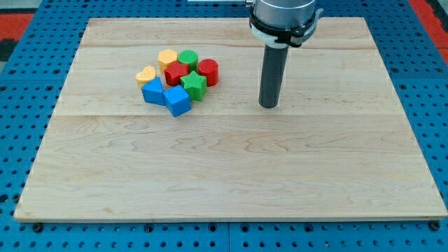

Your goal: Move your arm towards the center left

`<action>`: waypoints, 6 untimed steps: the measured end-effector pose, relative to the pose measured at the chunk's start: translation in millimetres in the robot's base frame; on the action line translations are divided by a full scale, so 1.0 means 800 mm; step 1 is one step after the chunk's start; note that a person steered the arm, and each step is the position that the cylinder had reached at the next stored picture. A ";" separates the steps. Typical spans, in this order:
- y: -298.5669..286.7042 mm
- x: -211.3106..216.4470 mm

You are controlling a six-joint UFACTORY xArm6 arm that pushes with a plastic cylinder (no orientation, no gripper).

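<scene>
Camera view shows a pale wooden tabletop (pixel 231 175) lying on a blue pegboard (pixel 21 105). Its near half, toward the view's bottom, carries nothing but wood grain.

Farther back, my tip (pixel 269 106) touches the tabletop a little right of the middle line and above centre. The dark rod stands upright, rising into a grey and black collar at the view's top edge. This arm has no fingers, so nothing here is apart, together or clamped.

All the blocks sit in one tight cluster at about 9 to 10 o'clock from my tip, well apart from it. Nearest the view's bottom is the blue cube (pixel 177 101), turned corner-on. Just beside it, at its 10 o'clock, lies a second blue block (pixel 152 92), whose shape I cannot tell for sure. The green star (pixel 194 85) sits at 1 o'clock from the blue cube, touching or nearly touching it. The yellow heart (pixel 145 75) lies at the cluster's left edge. A red block (pixel 176 74) of unclear shape fills the middle, and the red cylinder (pixel 208 71) marks the right edge, the block closest to my tip. Farthest back are a yellow block (pixel 167 59) and the green cylinder (pixel 187 59), side by side.

The centre left of the tabletop lies at 8 o'clock from my tip, below the cluster.
</scene>
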State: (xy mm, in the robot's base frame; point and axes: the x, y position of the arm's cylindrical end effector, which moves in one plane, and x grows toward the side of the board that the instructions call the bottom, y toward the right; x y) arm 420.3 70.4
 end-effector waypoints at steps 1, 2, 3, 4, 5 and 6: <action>0.000 0.000; -0.004 0.041; -0.093 0.117; -0.246 0.111; -0.329 0.075; -0.356 0.005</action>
